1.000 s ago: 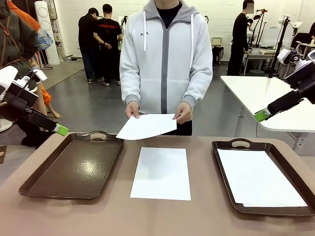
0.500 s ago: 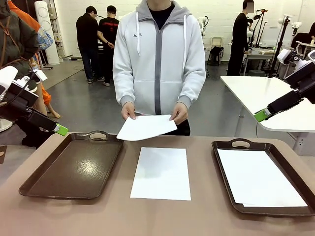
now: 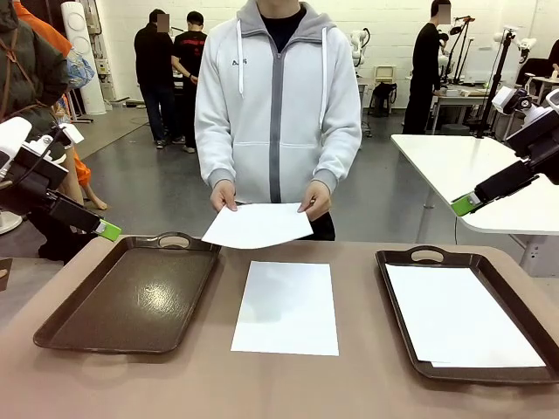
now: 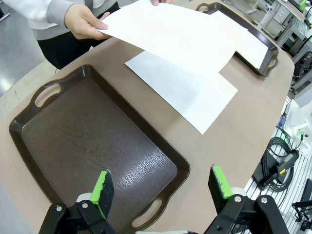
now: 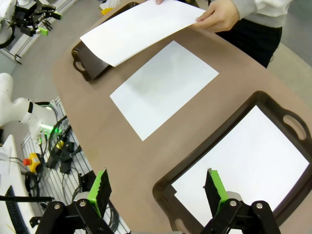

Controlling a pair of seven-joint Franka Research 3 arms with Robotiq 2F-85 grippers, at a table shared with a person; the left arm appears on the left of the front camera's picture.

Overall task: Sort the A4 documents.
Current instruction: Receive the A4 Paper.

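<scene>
While both arms are hovering at the table's sides, a person in a pale grey zip hoodie (image 3: 278, 105) is holding one blank white A4 paper sheet (image 3: 258, 225) by its far edge with both hands (image 3: 224, 195). The sheet is hanging in the air over the far edge of the brown tabletop (image 3: 349, 384).

A second white A4 sheet (image 3: 286, 307) is lying flat on the tabletop, between the dark brown glossy left tray (image 3: 131, 297), whose bare floor is showing, and the matching right tray (image 3: 397, 305). More white sheets (image 3: 458, 314) are lying stacked in the right tray.

The left gripper (image 4: 161, 181) is hovering above the left tray's near end, jaws spread wide and gripping nothing. The right gripper (image 5: 158, 187) is hovering over the right tray's near corner, likewise released and carrying nothing.
</scene>
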